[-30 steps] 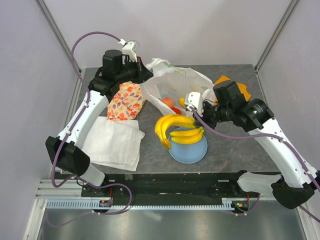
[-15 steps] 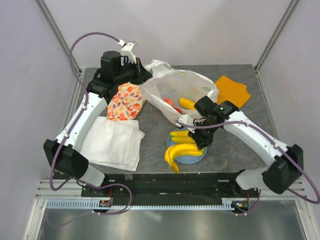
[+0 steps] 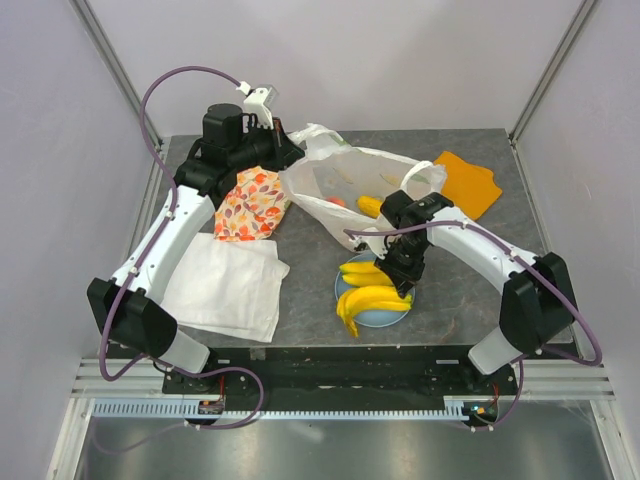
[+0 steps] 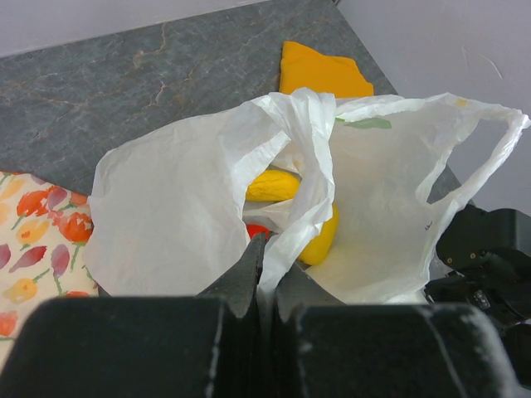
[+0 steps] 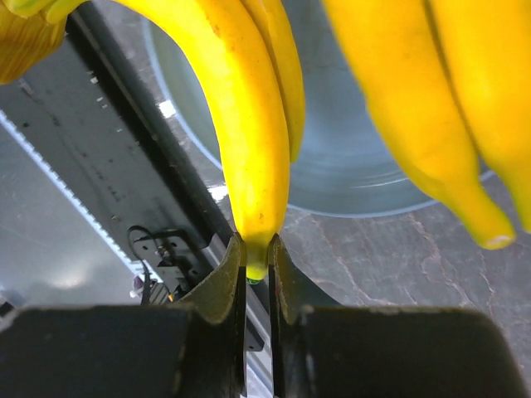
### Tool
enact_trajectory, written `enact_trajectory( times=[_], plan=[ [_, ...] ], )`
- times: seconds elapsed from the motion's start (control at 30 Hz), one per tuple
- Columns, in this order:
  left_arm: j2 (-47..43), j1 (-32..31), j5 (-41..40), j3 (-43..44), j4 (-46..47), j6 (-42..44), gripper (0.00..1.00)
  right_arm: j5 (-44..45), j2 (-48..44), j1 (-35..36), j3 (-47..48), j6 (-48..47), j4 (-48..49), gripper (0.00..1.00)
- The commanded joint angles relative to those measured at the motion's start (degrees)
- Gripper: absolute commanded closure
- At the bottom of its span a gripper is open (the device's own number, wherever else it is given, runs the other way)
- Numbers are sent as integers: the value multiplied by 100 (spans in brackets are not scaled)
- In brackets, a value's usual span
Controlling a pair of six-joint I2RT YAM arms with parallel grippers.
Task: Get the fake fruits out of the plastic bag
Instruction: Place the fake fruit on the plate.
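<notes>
The right gripper point(image 5: 255, 249) is clamped on the very tip of one banana in a bunch of bananas point(image 3: 362, 302), which lies over the near-left part of the blue plate point(image 5: 357, 178), near the front edge of the table. From these views I cannot tell whether the bunch already rests on the plate or hangs just above it. A second banana bunch point(image 3: 360, 272) sits on the far side of the same plate, just beside the held one. The step in hand looks like setting this bunch down, and the grip is thin: only the narrow end is between the jaws. So it would be best to lower until the fruit's weight is plainly on the plate, then let go straight, without twisting, so the bunch does not swing or roll off the near rim. It overhangs that rim, so nudging it toward the far side before releasing would be safer. At the far left, the left gripper point(image 4: 267, 259) is clenched on a fold of the plastic bag point(image 4: 174, 207) at its mouth and holds it up and open, with the floral cloth point(image 3: 252, 202) just to its left. Inside the bag a yellow fruit point(image 4: 272, 186) and a red fruit point(image 4: 257, 230) are visible, so fruit remains to be taken out. That hold should stay firm and high so the mouth does not collapse.
</notes>
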Motion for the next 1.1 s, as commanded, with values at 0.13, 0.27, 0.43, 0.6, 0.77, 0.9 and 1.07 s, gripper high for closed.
enact_trajectory(
  times=[0.13, 0.27, 0.43, 0.6, 0.77, 0.9, 1.07],
  plan=[
    [-140, 12, -24, 2, 181, 200, 98, 630, 171, -167, -203, 346, 754, 100],
    [-87, 12, 11, 46, 190, 182, 98, 691, 145, -184, -405, 505, 1167, 98],
    [-61, 12, 55, 46, 190, 173, 99, 691, 207, -184, -634, 645, 1440, 82],
    [-35, 12, 55, 46, 216, 156, 98, 850, 32, -193, -731, 742, 1546, 37],
    [27, 12, 107, 178, 234, 129, 98, 710, -381, -184, -241, 637, 986, 2],
    [71, 12, 186, 204, 251, 94, 99, 385, -645, -184, 463, 348, 125, 2],
    [97, 12, 318, 222, 269, -2, 98, -117, -892, -184, 2167, -488, -1380, 2]
  ],
)
